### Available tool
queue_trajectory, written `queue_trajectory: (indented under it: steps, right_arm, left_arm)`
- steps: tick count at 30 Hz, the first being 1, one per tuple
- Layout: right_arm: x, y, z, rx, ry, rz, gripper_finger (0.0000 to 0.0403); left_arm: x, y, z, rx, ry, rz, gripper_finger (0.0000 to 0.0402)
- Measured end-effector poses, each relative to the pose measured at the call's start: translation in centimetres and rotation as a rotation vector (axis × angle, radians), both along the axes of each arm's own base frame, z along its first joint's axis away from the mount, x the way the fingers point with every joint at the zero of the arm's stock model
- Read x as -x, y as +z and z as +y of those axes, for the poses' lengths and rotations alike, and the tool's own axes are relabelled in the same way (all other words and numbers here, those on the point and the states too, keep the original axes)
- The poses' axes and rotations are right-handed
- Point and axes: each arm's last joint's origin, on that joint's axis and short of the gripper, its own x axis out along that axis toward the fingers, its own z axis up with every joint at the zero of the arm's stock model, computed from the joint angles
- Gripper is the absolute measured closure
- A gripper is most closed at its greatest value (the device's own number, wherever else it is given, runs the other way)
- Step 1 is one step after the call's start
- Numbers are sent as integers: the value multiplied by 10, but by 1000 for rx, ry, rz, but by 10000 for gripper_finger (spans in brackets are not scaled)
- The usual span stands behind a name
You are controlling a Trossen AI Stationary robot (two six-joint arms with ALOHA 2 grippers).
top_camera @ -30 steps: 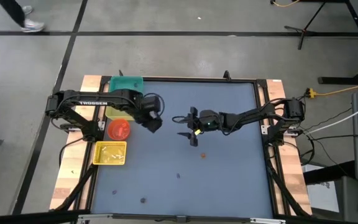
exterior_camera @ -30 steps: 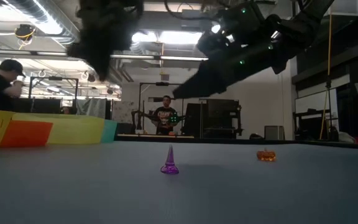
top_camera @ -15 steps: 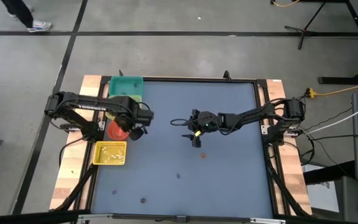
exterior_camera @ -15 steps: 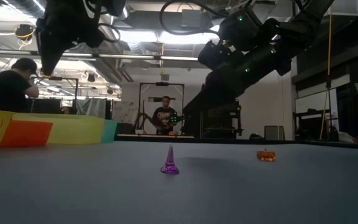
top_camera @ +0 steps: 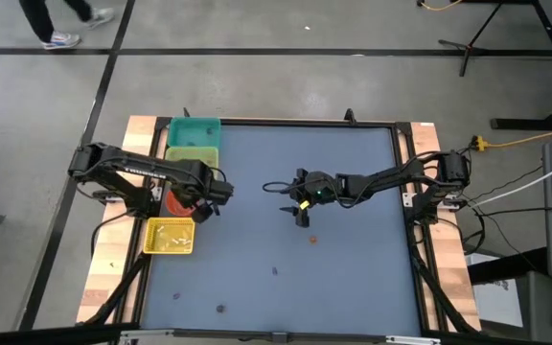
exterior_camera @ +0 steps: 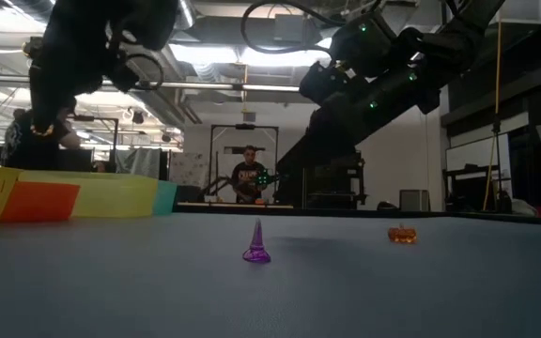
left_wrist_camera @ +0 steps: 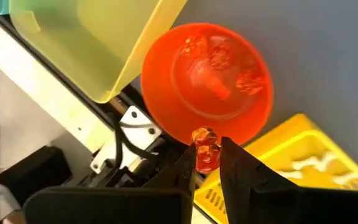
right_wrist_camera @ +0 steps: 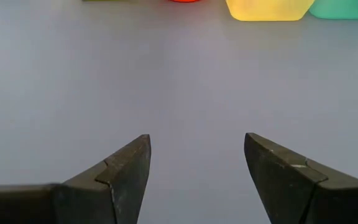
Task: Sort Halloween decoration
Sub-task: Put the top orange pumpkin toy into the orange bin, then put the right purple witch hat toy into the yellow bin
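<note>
My left gripper [left_wrist_camera: 205,167] is shut on a small orange pumpkin trinket [left_wrist_camera: 204,149] and hangs over the rim of the red bowl [left_wrist_camera: 207,81] at the table's left edge [top_camera: 207,199]. Several orange trinkets lie in that bowl. My right gripper [right_wrist_camera: 194,163] stands open above the middle of the table [top_camera: 287,201] with nothing between its fingers. On the table surface stand a purple cone [exterior_camera: 256,244] and an orange pumpkin [exterior_camera: 402,234]. From above, the orange one [top_camera: 314,240], the purple one [top_camera: 275,270] and two dark trinkets [top_camera: 220,309] lie toward the near edge. My left gripper pinches the orange pumpkin trinket by its two sides [left_wrist_camera: 205,155] between the two fingertips. The fingers point steeply down. The trinket is lifted clear and hangs over the red bowl's rim [left_wrist_camera: 185,137].
A teal bin [top_camera: 195,131], a pale yellow bin [left_wrist_camera: 98,43], the red bowl [top_camera: 172,203] and a yellow basket [top_camera: 171,236] holding white sticks line the table's left edge. People show in the room beyond the table.
My left gripper has carried the orange trinket toward the table's left edge and a little down, from over the open table to over the red bowl. It has tipped to point more steeply down and has stayed shut on the trinket.
</note>
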Motion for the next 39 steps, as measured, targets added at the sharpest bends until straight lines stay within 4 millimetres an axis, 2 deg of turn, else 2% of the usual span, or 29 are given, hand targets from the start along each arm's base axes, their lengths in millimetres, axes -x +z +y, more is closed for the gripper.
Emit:
queue_trajectory:
  steps: [4,14,23,27,32,39]
  right_arm:
    - [0,0,0,2,1,-3,144]
    - [0,0,0,3,2,-5,144]
    - [0,0,0,3,2,-5,144]
    - [0,0,0,3,2,-5,144]
    - [0,0,0,3,2,-4,144]
    - [0,0,0,3,2,-4,144]
  left_arm:
    - [4,-8,1,-9,0,32,357]
    - [5,-9,1,-9,2,34,277]
    - [-6,-13,0,33,17,-86,238]
    - [-20,-17,-2,106,34,-237,234]
    - [-48,-17,-10,170,3,-522,233]
    - [-87,-8,-40,139,-149,-922,233]
